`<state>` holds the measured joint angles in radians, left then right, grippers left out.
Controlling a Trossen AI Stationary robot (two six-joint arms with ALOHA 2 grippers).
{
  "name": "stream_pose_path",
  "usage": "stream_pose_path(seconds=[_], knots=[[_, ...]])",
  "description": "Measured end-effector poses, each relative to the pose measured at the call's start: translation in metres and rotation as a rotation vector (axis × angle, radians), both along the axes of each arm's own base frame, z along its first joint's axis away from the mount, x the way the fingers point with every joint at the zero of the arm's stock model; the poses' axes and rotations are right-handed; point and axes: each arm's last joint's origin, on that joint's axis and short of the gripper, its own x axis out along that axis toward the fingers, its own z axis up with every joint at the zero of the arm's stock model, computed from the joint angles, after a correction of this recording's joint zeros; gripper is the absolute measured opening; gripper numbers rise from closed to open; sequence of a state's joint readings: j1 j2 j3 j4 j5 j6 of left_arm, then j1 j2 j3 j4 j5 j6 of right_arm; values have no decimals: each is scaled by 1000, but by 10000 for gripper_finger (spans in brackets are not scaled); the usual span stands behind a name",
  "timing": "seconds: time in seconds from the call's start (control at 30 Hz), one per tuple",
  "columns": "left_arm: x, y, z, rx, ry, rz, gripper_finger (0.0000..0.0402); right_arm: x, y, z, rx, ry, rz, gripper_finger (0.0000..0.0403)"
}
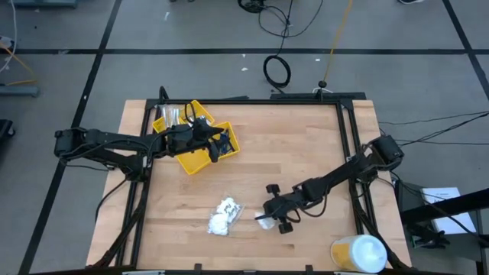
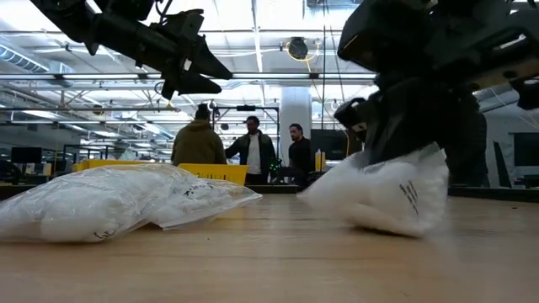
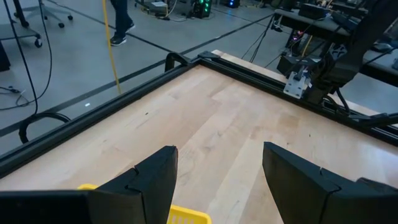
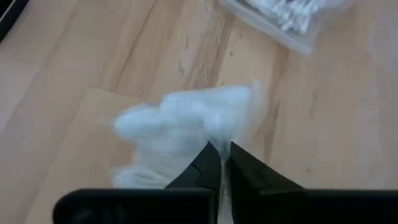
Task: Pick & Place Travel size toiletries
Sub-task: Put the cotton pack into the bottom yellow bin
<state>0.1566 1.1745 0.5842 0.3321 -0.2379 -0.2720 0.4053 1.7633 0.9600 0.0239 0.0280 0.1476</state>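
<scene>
A clear bag of white lumps (image 1: 263, 221) sits pinched on the wooden tabletop; one more bag lies just beside.

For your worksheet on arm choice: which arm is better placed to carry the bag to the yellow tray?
Right: its gripper is shut on the bag; the left gripper hovers open over the tray.

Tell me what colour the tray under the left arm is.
Yellow. The tray shows best in the high view, at the table's back left.
</scene>
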Motion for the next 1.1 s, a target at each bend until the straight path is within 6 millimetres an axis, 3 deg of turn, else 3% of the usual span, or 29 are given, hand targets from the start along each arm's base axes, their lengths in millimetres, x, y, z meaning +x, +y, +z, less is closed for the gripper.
stream_pose_path(seconds=[0.23,0.53,0.7,0.97,1.1], knots=[[0,-1,-1,-23,7,-11,234,-10,-9,31,-127,-82,-26,2],[7,-3,-8,-57,16,-112,234,-36,-39,73,-532,-249,-378,1],[30,-10,-19,-83,-101,-190,234,-44,-47,73,-680,-404,-498,0],[60,-11,-46,-238,-271,-195,234,-52,-47,56,-812,-521,-379,0],[77,-13,-44,-261,-278,-255,234,-53,-49,56,-816,-556,-389,0]])
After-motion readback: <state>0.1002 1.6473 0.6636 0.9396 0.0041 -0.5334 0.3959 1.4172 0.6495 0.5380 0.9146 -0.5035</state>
